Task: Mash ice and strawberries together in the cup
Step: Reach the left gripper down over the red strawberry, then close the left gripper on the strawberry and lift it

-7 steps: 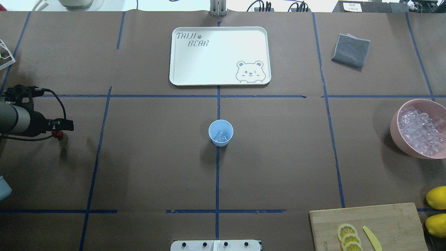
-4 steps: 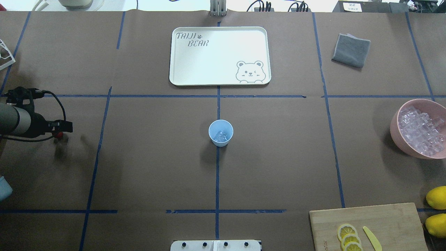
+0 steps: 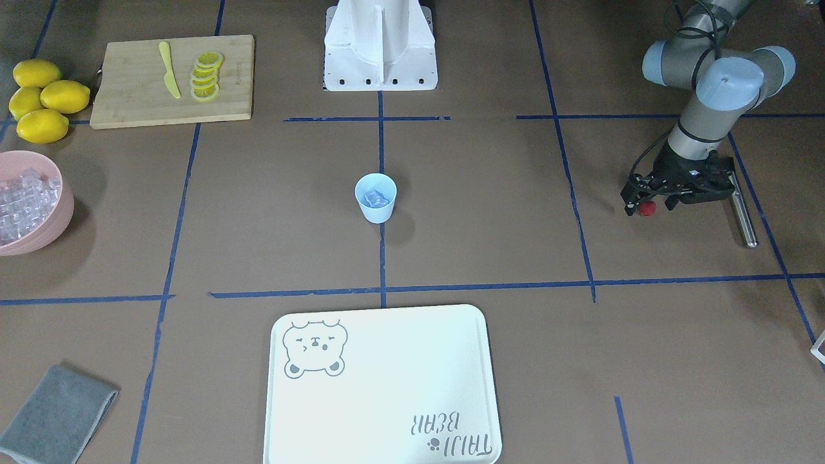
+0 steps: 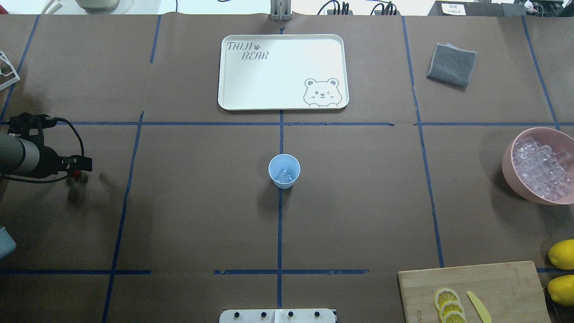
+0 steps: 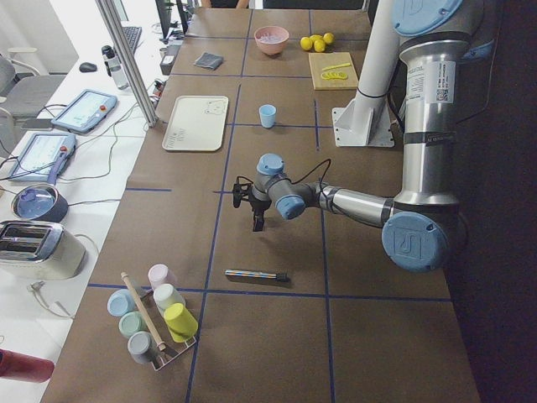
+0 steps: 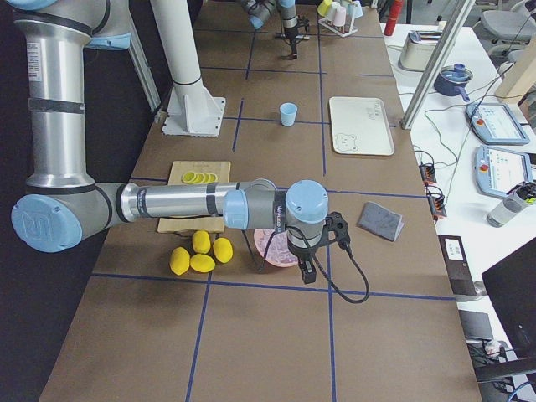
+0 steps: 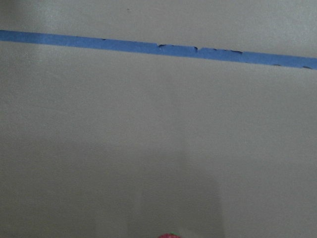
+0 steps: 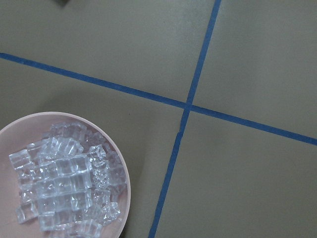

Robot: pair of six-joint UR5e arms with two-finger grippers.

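The pale-blue cup [image 4: 284,170] stands upright at the table's middle with a few ice cubes [image 4: 285,175] in it; it also shows in the front view [image 3: 376,197]. My left gripper [image 3: 645,206] is at the table's left side, far from the cup, open around a tiny red strawberry [image 3: 647,207], which also shows in the overhead view [image 4: 77,172] and at the left wrist view's bottom edge [image 7: 168,236]. My right gripper [image 6: 306,272] hangs above the pink bowl's rim [image 6: 261,248]; I cannot tell whether it is open or shut.
The pink bowl [image 4: 511,172] of ice [image 8: 64,188] sits at the right edge. A white bear tray [image 4: 233,89], a grey cloth [image 4: 452,64], a cutting board [image 4: 502,282] with lemon slices, and lemons [image 4: 563,254] lie around. A metal rod [image 3: 741,212] lies by the left gripper.
My left gripper has drifted slightly to the left, and its shadow on the table has shifted too. The cup has not moved.
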